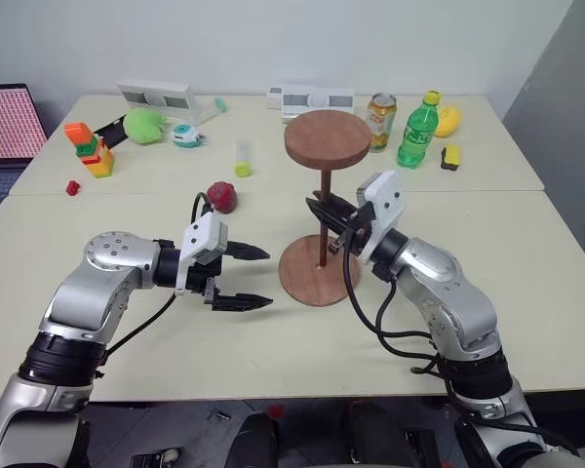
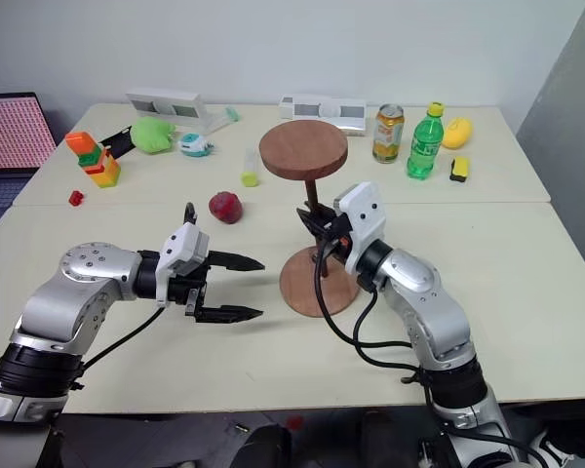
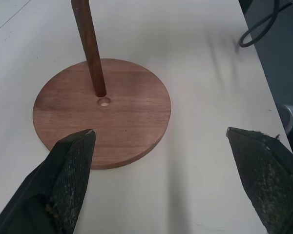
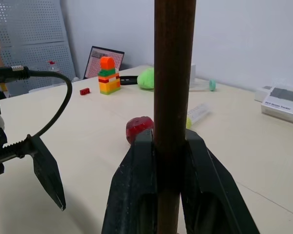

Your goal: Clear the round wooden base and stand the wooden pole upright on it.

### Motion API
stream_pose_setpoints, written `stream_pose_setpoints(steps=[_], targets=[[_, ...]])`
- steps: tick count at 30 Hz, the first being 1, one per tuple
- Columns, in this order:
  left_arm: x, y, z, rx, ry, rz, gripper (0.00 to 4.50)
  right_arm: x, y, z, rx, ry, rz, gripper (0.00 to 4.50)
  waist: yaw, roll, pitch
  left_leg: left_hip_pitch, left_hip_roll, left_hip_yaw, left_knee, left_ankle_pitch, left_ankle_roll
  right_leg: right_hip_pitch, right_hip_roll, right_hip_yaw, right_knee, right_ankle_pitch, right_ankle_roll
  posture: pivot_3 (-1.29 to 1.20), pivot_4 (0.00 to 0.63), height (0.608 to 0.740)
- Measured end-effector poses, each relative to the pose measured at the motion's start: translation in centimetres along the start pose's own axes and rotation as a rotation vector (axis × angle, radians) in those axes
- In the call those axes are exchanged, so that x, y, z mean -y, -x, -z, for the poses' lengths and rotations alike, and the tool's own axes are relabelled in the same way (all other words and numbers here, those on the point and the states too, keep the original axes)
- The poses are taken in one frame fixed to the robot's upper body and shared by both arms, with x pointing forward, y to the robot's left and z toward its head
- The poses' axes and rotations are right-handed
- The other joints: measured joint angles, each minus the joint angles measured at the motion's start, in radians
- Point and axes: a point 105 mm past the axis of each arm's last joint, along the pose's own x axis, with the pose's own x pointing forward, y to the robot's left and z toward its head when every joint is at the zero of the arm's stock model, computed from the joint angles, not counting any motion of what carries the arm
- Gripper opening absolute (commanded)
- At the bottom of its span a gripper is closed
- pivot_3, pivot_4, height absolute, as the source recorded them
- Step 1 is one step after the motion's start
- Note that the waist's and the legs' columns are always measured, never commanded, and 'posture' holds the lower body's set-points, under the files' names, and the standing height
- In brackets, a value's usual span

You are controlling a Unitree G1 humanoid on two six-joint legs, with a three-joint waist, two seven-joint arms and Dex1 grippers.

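Observation:
The round wooden base (image 1: pixel 302 280) lies flat on the table in front of me, its small centre hole (image 3: pixel 104 101) uncovered. The wooden pole (image 1: pixel 326 185) stands upright over it, its dark disc cap (image 1: pixel 326 138) on top. Its lower end (image 3: pixel 99 90) meets the base right beside the hole, not in it. My right gripper (image 1: pixel 322 216) is shut on the pole's middle, seen close up in the right wrist view (image 4: pixel 170 144). My left gripper (image 1: pixel 269 278) hovers open just left of the base, holding nothing.
A red fruit (image 1: pixel 222 197) lies behind the left gripper. Farther back are a yellow-green tube (image 1: pixel 242 159), a block stack (image 1: pixel 91 148), a green toy (image 1: pixel 144 125), a can (image 1: pixel 381 121), a green bottle (image 1: pixel 417 132) and white boxes (image 1: pixel 312 98). A laptop (image 1: pixel 10 122) stands far left.

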Motion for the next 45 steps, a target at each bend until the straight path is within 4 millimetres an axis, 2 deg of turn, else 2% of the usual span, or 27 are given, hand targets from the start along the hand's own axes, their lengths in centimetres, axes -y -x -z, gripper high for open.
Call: stream_pose_setpoints(steps=[22, 45], targets=[[0.1, 0.0, -0.2, 0.0, -0.007, 0.017, 4.5, -1.2, 0.1, 0.3, -0.005, -0.002, -0.033, 0.26, 0.0, 0.0, 0.0, 0.001, 0.0, 0.0, 0.0, 0.0, 0.0, 0.001, 0.0, 0.0, 0.0, 0.0, 0.0, 0.0, 0.15, 0.74], [-0.2, 0.1, -0.4, -0.002, -0.033, 0.013, 4.5, -0.9, 0.3, 0.4, 0.015, 0.035, -0.009, 0.26, 0.003, 0.0, 0.0, 0.002, 0.0, -0.001, 0.0, -0.001, 0.002, 0.002, 0.0, 0.0, 0.0, 0.0, 0.0, 0.0, 0.15, 0.74]])
